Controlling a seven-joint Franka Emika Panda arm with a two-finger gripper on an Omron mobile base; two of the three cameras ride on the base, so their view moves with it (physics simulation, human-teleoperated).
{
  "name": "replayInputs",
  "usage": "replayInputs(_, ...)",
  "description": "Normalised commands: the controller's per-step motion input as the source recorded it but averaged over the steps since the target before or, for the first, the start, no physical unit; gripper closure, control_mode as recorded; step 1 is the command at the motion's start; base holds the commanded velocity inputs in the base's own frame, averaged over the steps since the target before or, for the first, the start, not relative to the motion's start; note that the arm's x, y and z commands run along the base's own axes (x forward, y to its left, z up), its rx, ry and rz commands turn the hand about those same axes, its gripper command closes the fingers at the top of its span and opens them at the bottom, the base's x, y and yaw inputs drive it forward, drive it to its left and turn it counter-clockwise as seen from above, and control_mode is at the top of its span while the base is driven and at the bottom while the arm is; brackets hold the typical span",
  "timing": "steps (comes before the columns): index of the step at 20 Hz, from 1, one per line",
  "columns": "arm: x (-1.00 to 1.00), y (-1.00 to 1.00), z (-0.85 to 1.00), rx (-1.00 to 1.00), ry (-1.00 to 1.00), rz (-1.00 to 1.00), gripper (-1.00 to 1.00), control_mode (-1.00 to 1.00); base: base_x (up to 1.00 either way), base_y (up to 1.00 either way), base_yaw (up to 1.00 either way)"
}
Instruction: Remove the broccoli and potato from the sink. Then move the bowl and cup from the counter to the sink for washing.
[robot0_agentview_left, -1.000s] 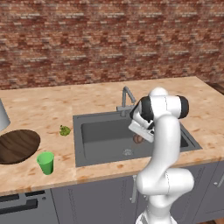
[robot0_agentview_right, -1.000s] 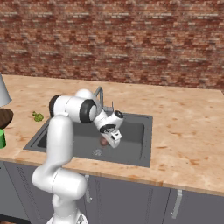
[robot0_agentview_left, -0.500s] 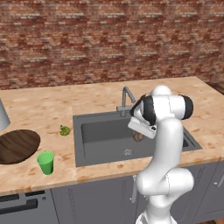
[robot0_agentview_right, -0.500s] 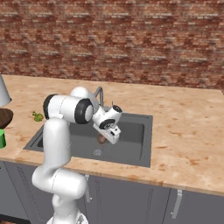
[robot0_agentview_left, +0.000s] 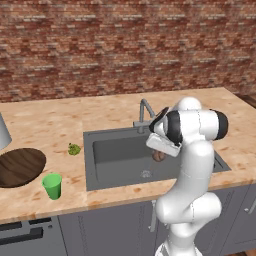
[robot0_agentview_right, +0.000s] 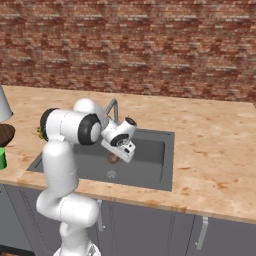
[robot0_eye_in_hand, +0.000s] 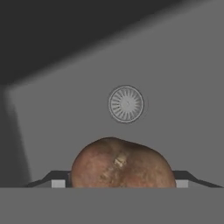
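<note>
Potato over the sink, broccoli out, bowl and cup on the counter.
Brown potato (robot0_eye_in_hand: 122, 162) hangs above the dark grey sink (robot0_agentview_left: 115, 177), at 1 o'clock from its drain; yellow-green broccoli (robot0_agentview_left: 74, 149) lies on the beige counter (robot0_agentview_left: 60, 117) beside the sink; wooden bowl (robot0_agentview_left: 19, 166) at 10 o'clock from the upright green cup (robot0_agentview_left: 52, 186).
</note>
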Motion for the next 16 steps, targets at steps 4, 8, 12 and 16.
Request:
replayInputs(4,-0.12,0.10,0.38,-0.02,-0.09,0.15,1.00,-1.00,0.00,0.00,0.00)
replayInputs(8,-0.17,0.13,0.35,-0.02,-0.08,0.12,1.00,-1.00,0.00,0.00,0.00)
replayInputs(12,-0.23,0.14,0.34,0.00,-0.01,0.09,1.00,-1.00,0.00,0.00,0.00)
replayInputs(16,-0.27,0.12,0.32,0.00,0.00,0.05,1.00,-1.00,0.00,0.00,0.00)
